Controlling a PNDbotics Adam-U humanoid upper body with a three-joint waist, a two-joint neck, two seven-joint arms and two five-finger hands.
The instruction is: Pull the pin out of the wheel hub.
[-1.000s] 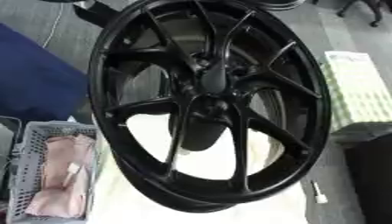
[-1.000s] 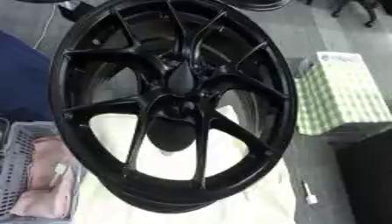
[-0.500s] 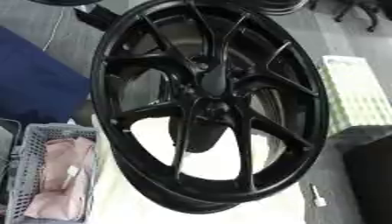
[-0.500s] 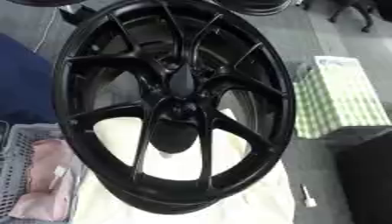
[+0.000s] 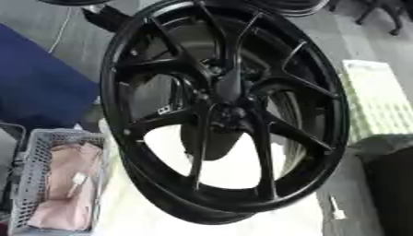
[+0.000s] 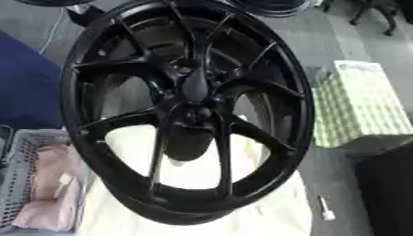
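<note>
Black spoked wheel hub (image 5: 222, 110) lies face up over pale cloth.

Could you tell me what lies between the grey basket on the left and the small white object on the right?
The black wheel lies between the grey basket and the small white object, its lower rim over a pale cloth; the right eye view shows this best.

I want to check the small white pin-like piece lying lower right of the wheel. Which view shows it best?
The right eye view: the small white piece lies clear of the black wheel, with floor all around it. The left eye view shows it too, nearer the picture's bottom right corner.
</note>
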